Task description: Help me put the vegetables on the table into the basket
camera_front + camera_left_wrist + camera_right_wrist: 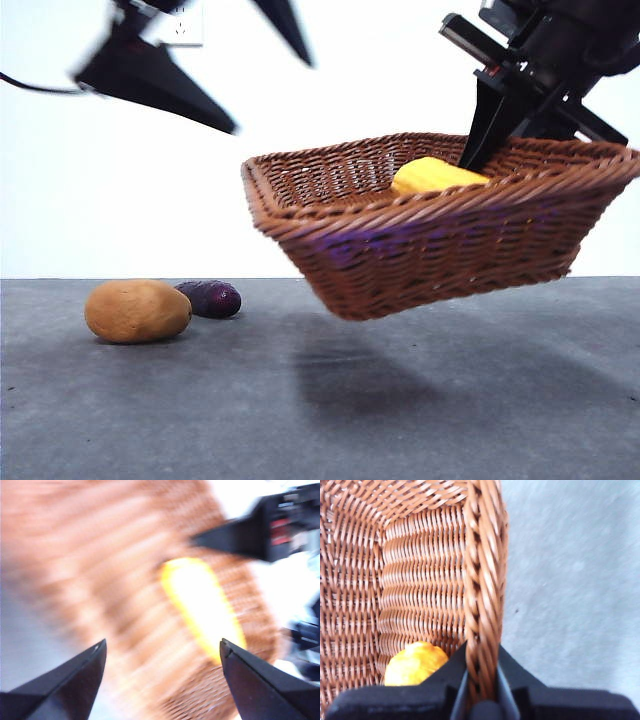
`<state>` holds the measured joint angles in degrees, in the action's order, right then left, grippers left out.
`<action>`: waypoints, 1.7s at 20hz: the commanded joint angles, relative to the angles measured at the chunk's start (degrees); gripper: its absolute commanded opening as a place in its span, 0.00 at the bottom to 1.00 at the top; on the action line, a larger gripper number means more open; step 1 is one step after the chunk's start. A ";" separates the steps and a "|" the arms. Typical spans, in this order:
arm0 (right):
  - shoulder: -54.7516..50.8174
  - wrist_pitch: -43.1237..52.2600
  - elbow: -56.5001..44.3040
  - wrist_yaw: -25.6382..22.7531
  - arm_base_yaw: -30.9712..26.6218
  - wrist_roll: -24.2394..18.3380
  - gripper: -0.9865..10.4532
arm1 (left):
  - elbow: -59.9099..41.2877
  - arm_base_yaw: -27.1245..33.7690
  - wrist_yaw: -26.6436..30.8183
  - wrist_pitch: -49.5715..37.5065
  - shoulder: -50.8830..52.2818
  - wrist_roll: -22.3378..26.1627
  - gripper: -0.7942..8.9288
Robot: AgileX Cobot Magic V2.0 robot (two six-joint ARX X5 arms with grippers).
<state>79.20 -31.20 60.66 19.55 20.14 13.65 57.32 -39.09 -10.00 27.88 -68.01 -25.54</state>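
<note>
Right wrist view: basket [482,580] rim between jaws

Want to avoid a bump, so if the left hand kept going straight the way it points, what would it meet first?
Probably the yellow corn cob lying in the brown woven wicker basket; the left hand is open, though blur hides depth.

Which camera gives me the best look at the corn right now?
The front view: the corn lies sharp inside the lifted basket, its lower part behind the rim. The left wrist view shows its whole length but badly blurred. The right wrist view shows only one end beside the right gripper clamping the rim.
</note>
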 commanded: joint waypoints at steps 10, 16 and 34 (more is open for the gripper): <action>-0.35 -17.31 19.47 0.96 -0.98 -12.02 0.08 | 0.22 21.90 8.48 8.24 -0.76 58.31 0.54; -0.37 -21.77 24.72 2.73 -1.81 -14.34 0.08 | 0.33 23.61 7.78 2.45 -10.75 68.28 0.54; -0.35 -25.68 24.79 5.46 -10.75 -18.78 0.08 | 10.73 23.43 2.12 1.97 -37.81 70.44 0.54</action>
<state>79.18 -57.47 84.90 24.14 9.37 -5.02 68.25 -15.66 -7.60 30.15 -105.23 44.34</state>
